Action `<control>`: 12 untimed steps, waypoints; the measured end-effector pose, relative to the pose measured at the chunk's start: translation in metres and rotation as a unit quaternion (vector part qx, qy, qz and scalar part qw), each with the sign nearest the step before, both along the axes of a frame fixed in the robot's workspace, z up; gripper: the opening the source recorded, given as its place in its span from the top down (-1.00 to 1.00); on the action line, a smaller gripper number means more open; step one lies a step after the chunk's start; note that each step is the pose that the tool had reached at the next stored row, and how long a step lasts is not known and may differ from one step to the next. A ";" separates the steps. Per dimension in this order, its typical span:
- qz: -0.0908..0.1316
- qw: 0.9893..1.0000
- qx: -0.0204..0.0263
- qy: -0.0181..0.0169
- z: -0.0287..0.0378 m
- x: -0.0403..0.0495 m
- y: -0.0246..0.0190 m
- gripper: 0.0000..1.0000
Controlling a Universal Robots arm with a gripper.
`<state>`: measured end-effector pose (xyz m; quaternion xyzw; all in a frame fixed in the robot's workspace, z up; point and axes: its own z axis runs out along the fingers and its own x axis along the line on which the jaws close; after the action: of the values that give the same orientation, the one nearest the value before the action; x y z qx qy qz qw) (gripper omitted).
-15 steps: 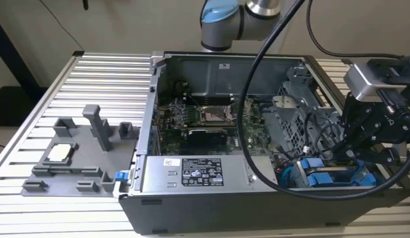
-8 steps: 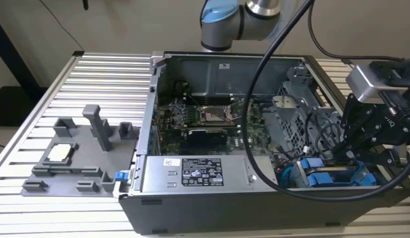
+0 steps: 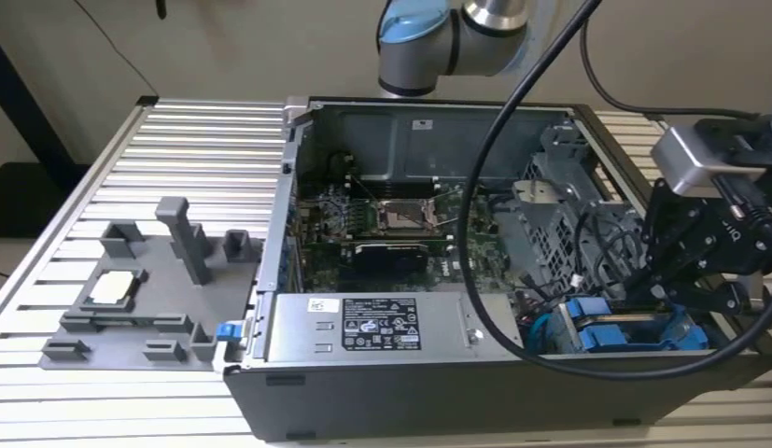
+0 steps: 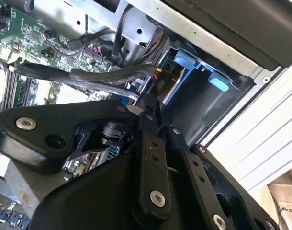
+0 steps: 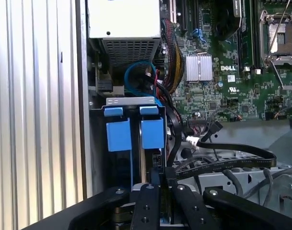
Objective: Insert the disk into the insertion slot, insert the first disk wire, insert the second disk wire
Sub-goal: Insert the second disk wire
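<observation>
Black jaws point(image 5: 158, 191), nearly closed, grip a thin edge above the insertion slot point(image 5: 135, 125).

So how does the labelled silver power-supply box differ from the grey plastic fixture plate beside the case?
The silver-grey metal power-supply box sits inside the open black computer case; the dark grey plastic fixture plate lies outside it on the ribbed metal table. The box is a plain block with a printed label; the plate is flat with upright posts and no label. Both are grey.
</observation>
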<state>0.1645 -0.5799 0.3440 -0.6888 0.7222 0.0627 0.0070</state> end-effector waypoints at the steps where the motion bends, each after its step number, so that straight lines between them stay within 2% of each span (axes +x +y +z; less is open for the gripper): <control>1: 0.000 1.000 0.000 0.000 -0.0006 0.0000 0.0004 0.68; 9: 0.000 1.000 0.000 0.000 -0.0047 0.0007 0.0012 0.68; 12: 0.000 1.000 -0.001 0.000 -0.0082 0.0008 0.0012 0.68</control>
<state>0.1652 -0.5787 0.3358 -0.6887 0.7224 0.0623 0.0067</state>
